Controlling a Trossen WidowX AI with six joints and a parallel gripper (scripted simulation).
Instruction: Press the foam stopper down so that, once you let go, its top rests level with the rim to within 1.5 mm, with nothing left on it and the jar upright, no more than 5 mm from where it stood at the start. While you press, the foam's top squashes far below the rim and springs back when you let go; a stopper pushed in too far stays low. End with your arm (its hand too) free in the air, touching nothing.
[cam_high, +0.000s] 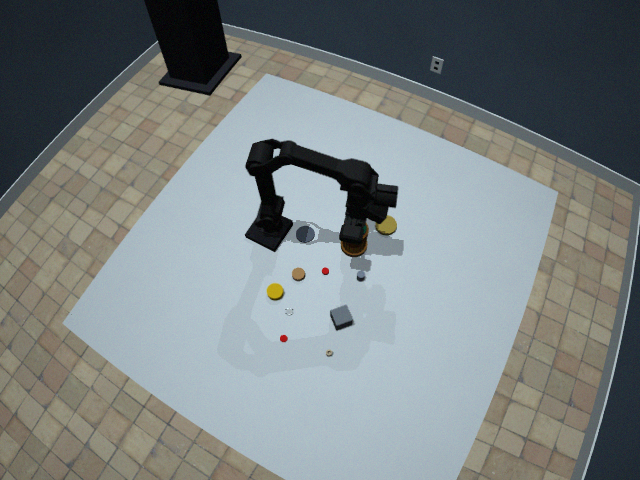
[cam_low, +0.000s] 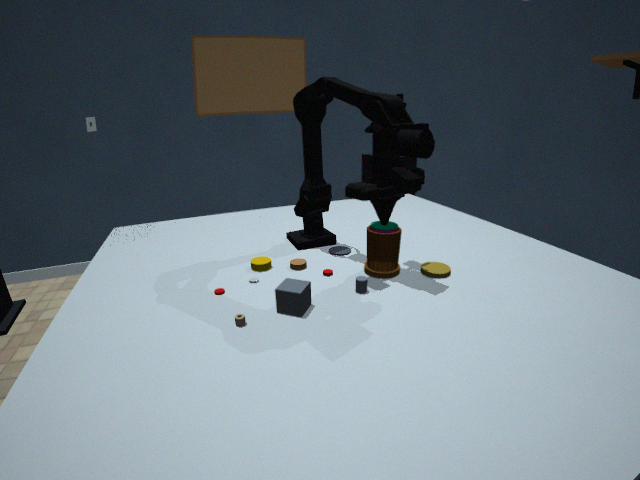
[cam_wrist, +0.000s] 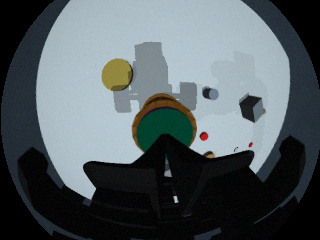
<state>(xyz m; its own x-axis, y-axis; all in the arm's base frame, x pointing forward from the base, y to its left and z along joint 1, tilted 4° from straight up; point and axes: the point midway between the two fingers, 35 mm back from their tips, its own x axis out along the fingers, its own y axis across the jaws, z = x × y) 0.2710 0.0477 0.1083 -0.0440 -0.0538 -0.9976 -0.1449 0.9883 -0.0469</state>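
Observation:
A brown ribbed jar (cam_low: 383, 252) stands upright on the white table, right of the arm's base. A green foam stopper (cam_low: 384, 227) sits in its mouth, its top a little above the rim. In the wrist view the stopper (cam_wrist: 164, 131) is a green disc inside the brown rim. My gripper (cam_low: 385, 217) is shut, empty, and points straight down, its tip at the middle of the stopper's top. In the top view the gripper (cam_high: 354, 233) hides most of the jar (cam_high: 354, 246).
A flat yellow disc (cam_low: 435, 269) lies just right of the jar. A small grey cylinder (cam_low: 361, 284), a grey cube (cam_low: 293, 296), a red button (cam_low: 327, 272), a tan disc (cam_low: 298, 264) and another yellow disc (cam_low: 261, 263) lie in front and left. A dark disc (cam_low: 339, 250) lies by the base.

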